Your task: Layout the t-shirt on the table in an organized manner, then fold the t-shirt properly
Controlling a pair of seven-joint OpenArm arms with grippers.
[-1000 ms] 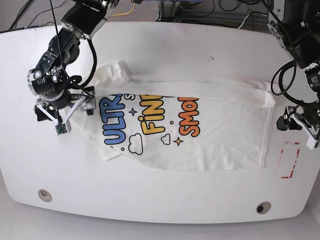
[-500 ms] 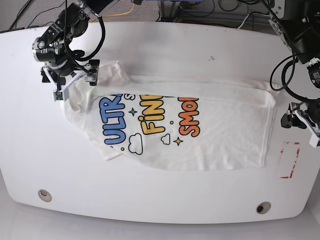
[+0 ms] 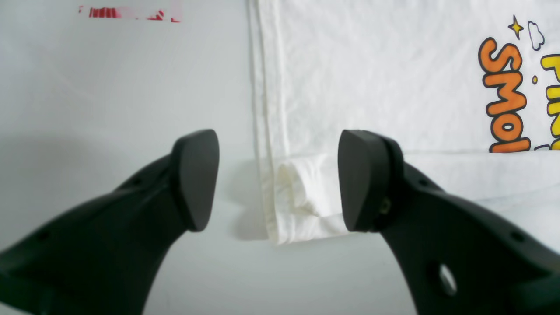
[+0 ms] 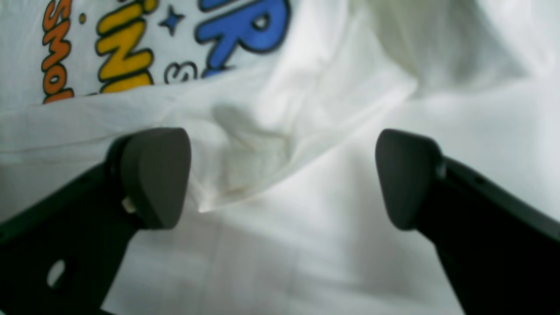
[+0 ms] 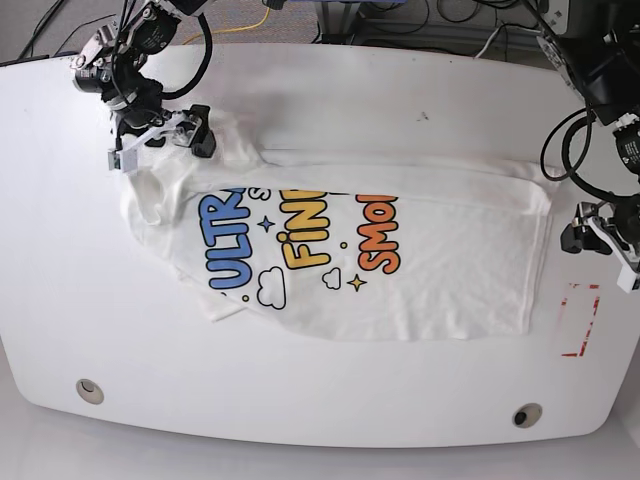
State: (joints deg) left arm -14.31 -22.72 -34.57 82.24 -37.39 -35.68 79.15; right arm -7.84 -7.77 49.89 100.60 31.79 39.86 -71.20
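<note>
Left wrist view: the left gripper (image 3: 278,179) hangs with jaws apart over the t-shirt (image 3: 372,87) hem corner. Right wrist view: the right gripper (image 4: 282,177) gapes, empty, above bunched cloth. Base view: the shirt lies rumpled mid-table (image 5: 320,90); layout continues, and next both grippers probably need to pinch and pull.

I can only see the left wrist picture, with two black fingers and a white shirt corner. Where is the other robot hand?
Observer: The right gripper is at the far end of the t-shirt, by the rumpled shoulder part.
Operator: Is it holding the shirt?
Observer: No. Its jaws are wide open over a bunched fold and nothing is between them.
Operator: What color letters are near it?
Observer: Blue letters, which your view cuts off.
Operator: Is the whole shirt flat?
Observer: Not quite. The base view shows the blue-letter end crumpled and skewed.
</note>
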